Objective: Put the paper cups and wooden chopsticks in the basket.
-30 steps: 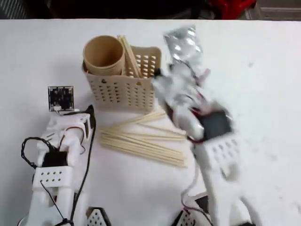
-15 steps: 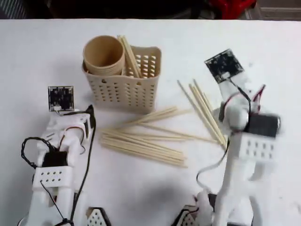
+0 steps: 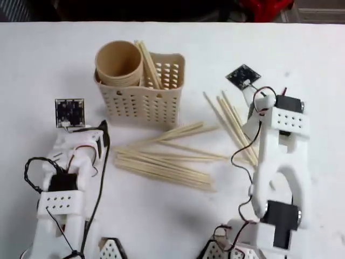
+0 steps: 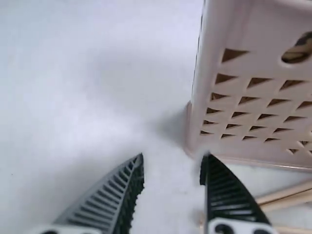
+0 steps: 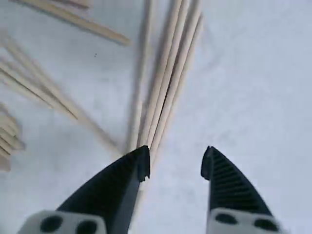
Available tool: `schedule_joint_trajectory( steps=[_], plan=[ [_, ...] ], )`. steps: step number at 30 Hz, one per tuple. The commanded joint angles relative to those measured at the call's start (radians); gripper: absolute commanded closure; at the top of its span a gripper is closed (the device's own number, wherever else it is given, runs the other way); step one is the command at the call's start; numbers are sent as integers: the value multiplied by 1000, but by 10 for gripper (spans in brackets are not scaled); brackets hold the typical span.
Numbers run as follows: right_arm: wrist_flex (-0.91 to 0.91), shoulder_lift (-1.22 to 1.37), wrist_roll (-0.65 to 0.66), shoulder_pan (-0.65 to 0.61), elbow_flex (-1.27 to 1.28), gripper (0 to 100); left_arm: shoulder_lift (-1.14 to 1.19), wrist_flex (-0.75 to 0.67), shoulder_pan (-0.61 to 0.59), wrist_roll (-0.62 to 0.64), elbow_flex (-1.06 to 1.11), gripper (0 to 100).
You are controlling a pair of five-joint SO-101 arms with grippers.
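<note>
**Listener:** Where do the loose chopsticks lie, and which arm is nearer?

**Describer:** A small bundle of chopsticks [image 3: 232, 125] lies on the white table [image 3: 312, 65]. It is to the right of the basket [image 3: 141, 102] and just beside the right arm. The right gripper [image 5: 173, 165] hangs over the bundle's near ends, jaws spread with nothing between them. The left arm is well apart from this bundle, so the pick looks like the right arm's job.

**Listener:** Which way do those sticks point?

**Describer:** Their long axis runs diagonally. The far tips aim toward the back of the table, past the basket's right side, and the near ends finish beside the right arm. In the right wrist view the sticks stretch straight away from the gripper, so the jaws would close across them. The near ends sit by one finger [image 5: 117, 190], though, not centred in the gap. The gripper probably needs a small sideways shift before it comes down.

**Listener:** And everything else?

**Describer:** A larger pile [image 3: 161, 162] lies between the two arms, in front of the basket. It is slightly fanned, with its long axis running across the table. The left gripper [image 4: 170, 170] is also spread and empty, just beside a lower corner of the basket. The paper cups [image 3: 118, 62] stand stacked in the basket, with several sticks [image 3: 148, 65] leaning beside them.
</note>
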Motion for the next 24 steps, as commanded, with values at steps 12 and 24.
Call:
schedule_joint_trajectory(
  steps=[12,24],
  plan=[
    [-199,243,29,30,-15,815,-19,-23,7,-12,-3,797],
    [-200,481,29,87,-167,817,-19,-23,7,-12,-3,797]
  ],
)
